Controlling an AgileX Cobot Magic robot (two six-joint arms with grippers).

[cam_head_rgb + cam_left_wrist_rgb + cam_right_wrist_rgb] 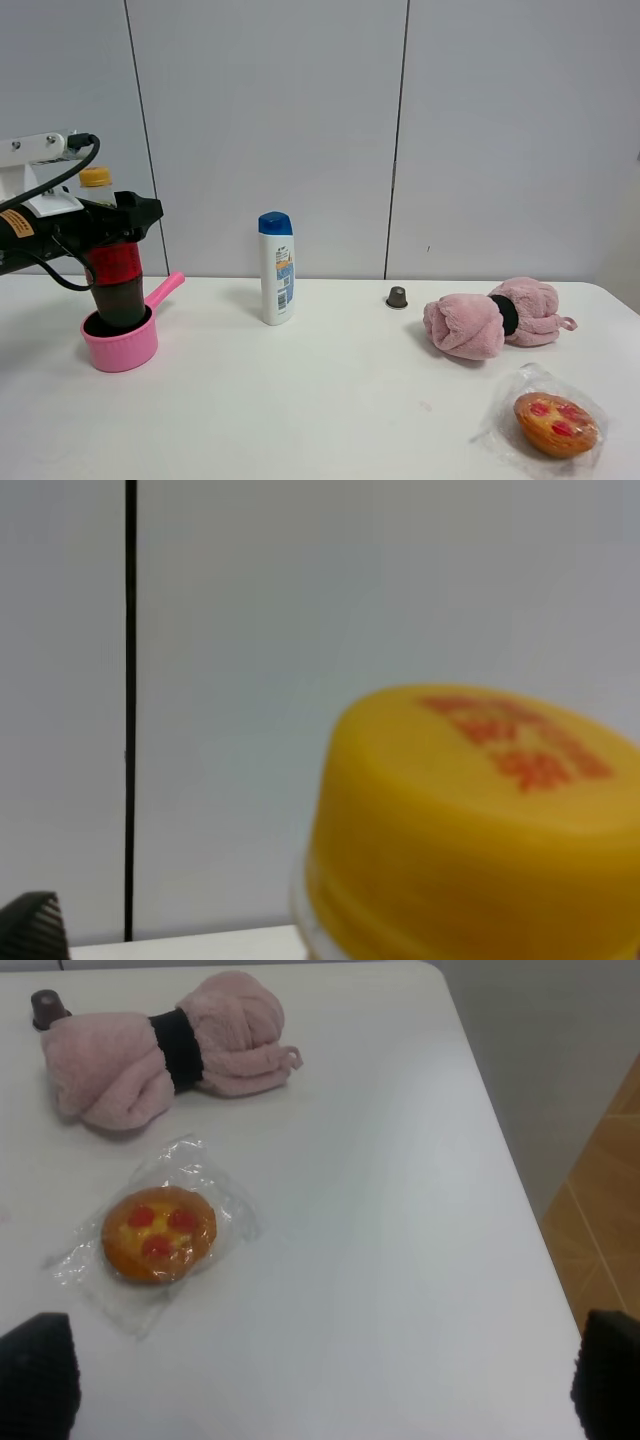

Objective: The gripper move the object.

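Observation:
The cola bottle [117, 265], with dark contents, a red label and a yellow-orange cap [96, 177], stands upright with its base inside a pink saucepan [122, 345] at the far left of the table. My left gripper [108, 226], black with a white bracket and cable, is opening around the bottle's upper body just above the label. In the left wrist view the cap [470, 820] fills the lower right of the frame, with one black fingertip [30, 922] at the edge. My right gripper [320, 1400] is open and empty above the table's right end, its fingertips [35, 1375] wide apart.
A white shampoo bottle with a blue cap [276, 268] stands mid-table. A small brown capsule [397, 297], a rolled pink towel [490, 318] and a wrapped pastry [555, 423] lie at the right. The table's right edge [520, 1190] drops to the floor.

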